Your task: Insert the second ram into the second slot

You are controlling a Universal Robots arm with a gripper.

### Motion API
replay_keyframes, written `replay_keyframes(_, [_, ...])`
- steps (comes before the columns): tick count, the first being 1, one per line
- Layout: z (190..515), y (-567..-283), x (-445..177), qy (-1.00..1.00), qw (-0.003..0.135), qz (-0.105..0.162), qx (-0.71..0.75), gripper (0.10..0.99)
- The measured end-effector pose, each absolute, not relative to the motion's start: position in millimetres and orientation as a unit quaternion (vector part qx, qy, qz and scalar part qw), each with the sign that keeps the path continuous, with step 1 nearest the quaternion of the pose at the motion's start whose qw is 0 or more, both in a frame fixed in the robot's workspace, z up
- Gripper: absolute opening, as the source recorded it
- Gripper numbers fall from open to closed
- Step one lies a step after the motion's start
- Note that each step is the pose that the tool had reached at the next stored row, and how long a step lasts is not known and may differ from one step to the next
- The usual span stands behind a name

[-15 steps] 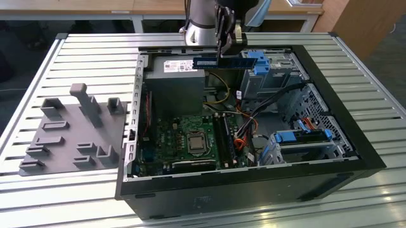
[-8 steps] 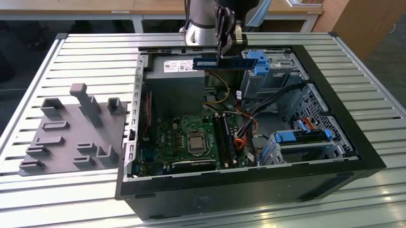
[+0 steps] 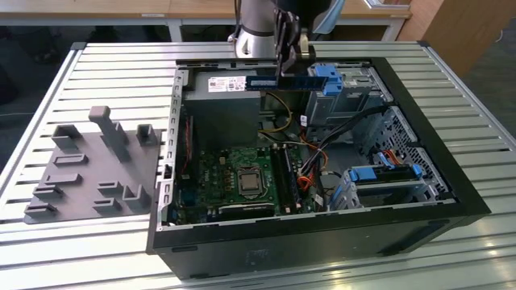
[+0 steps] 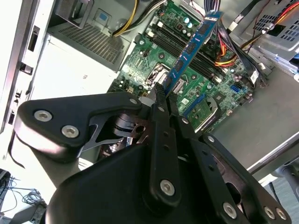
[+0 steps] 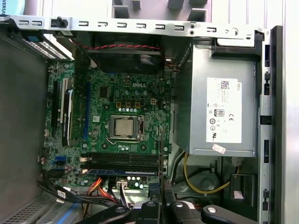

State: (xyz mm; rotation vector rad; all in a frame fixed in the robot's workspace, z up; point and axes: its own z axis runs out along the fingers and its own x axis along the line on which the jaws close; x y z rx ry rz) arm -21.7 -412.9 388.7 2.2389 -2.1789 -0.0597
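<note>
Second ram point(image 4: 191, 51) — dark blue board, row of darker chips point(image 4: 204, 28). Gripper point(image 4: 162, 91) black, with silver screw heads point(image 4: 167, 187). Motherboard point(image 5: 121, 116) green, one blue slot point(image 5: 86, 112). Power supply point(image 5: 196, 93) plain grey, white label point(image 5: 224, 116). Wires: yellow loop point(image 5: 186, 168), red-orange bundle point(image 4: 224, 58), red-and-black twisted pair point(image 5: 121, 46). Drive brackets point(image 3: 387, 173) bright blue. Case point(image 3: 322, 241) black outside, bare grey metal inside. Table point(image 3: 121, 66) silvery — ribbed in parallel slats. Fixture plate point(image 3: 89, 175) at the exterior view's left, flat mid-grey.
</note>
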Motion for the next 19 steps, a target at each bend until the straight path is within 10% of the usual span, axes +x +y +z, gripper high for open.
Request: replay_keyframes(19, [386.8,-434.1,-22.9,-0.697,-0.002,-0.012,0.717,0.137])
